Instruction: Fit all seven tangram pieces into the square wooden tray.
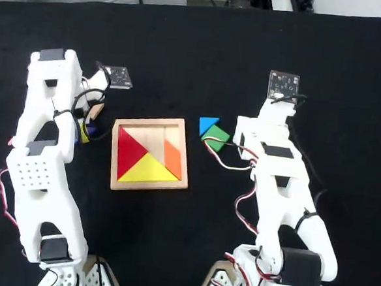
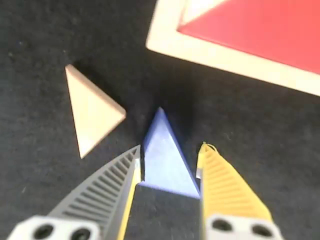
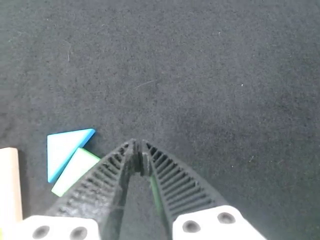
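The square wooden tray (image 1: 148, 183) holds a red triangle (image 1: 130, 149), a yellow triangle (image 1: 148, 171) and an orange piece (image 1: 172, 156). My left gripper (image 2: 170, 147) is shut on a violet-blue triangle (image 2: 164, 160), just left of the tray (image 2: 220, 52) and low over the cloth. A beige triangle (image 2: 92, 111) lies beside it, also seen as a beige triangle (image 1: 96, 111) from above. My right gripper (image 3: 137, 146) is shut with nothing held, right of the tray and over the edge of a green piece (image 3: 75, 171). A light blue triangle (image 3: 64, 146) touches the green piece (image 1: 217, 138).
Black cloth covers the table. Two small circuit boards are mounted at the far ends of the arms, one (image 1: 118, 76) on the left arm and one (image 1: 283, 85) on the right arm. The tray's upper part shows bare wood (image 1: 153, 132). Red and white cables hang off the right arm (image 1: 231, 164).
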Robot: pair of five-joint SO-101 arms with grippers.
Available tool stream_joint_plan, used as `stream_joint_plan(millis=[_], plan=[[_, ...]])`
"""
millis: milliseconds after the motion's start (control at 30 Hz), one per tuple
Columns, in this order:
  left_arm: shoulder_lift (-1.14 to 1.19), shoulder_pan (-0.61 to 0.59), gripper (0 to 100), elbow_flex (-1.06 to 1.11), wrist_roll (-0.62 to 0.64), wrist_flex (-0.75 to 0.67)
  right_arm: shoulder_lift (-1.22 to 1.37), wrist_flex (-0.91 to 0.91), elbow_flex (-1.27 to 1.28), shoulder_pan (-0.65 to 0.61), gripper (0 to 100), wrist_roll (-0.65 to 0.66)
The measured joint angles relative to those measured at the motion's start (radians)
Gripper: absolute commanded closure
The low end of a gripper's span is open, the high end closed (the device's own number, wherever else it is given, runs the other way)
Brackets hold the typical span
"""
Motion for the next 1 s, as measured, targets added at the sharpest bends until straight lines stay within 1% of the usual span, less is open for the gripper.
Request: stream_joint_plan(millis=[133,267,433,567,767,900,1000], plan=[[-0.052,0.000,81,-0.049,0.000,0.081,0.000,0.000,0.000,0.000,98.6,0.000],[-0.087,0.000,80,-0.060,0.000,0.101,0.000,0.000,0.000,0.000,98.6,0.000],[-0.077,-0.034,67,-0.063,0.000,0.080,0.000,0.000,0.000,0.000,98.6,0.000],[-0.002,-0.069,69,-0.075,0.051,0.044,0.000,0.000,0.000,0.000,98.6,0.000],[0.080,-0.072,69,-0.097,0.089,0.015,0.000,0.000,0.000,0.000,98.6,0.000],[0.110,-0.072,69,-0.097,0.193,-0.048,0.000,0.000,0.000,0.000,98.6,0.000],[0.121,-0.074,69,-0.097,0.215,-0.063,0.000,0.000,0.000,0.000,98.6,0.000]])
